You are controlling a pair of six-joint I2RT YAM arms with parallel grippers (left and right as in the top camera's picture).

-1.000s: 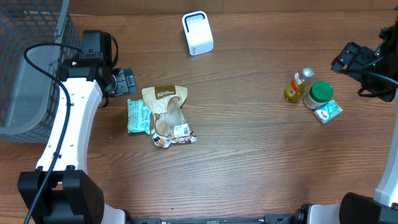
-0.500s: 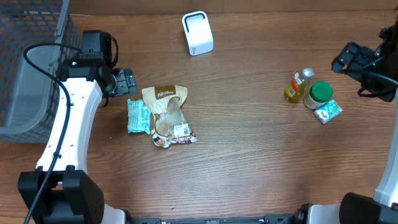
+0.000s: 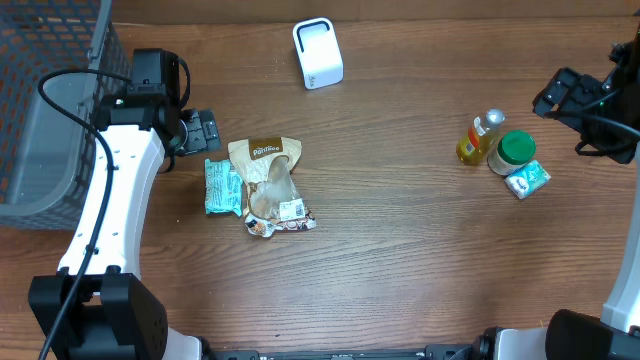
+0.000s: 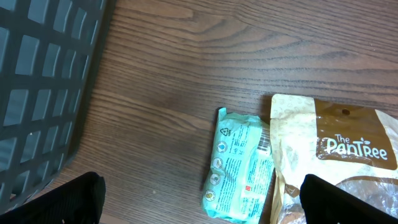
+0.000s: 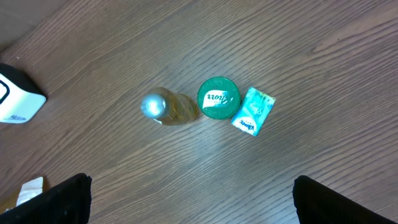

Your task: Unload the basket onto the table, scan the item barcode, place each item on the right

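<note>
Nothing of the scan looks done yet. No item is lifted, and both grippers are spread wide with nothing between their fingers.

The white box-shaped barcode scanner (image 3: 318, 53) stands on the brown wooden surface (image 3: 400, 260). To the scanner's left and nearer the robot lie a teal printed plastic packet (image 3: 222, 187) and, touching it, a cream-and-brown paper pouch (image 3: 268, 178). The left gripper (image 3: 205, 130) hovers just beside the packet. Well to the scanner's right stand a yellow silver-capped bottle (image 3: 478, 138), a green-lidded jar (image 3: 514, 150) and a small teal sachet (image 3: 527, 179), with the right gripper (image 3: 556, 95) near them.

Which item is meant I cannot tell. Picking one up, carrying it over and showing its code all remain.

The left wrist view shows the packet's print and the pouch's lettering. Only the overhead view shows both groups together.
</note>
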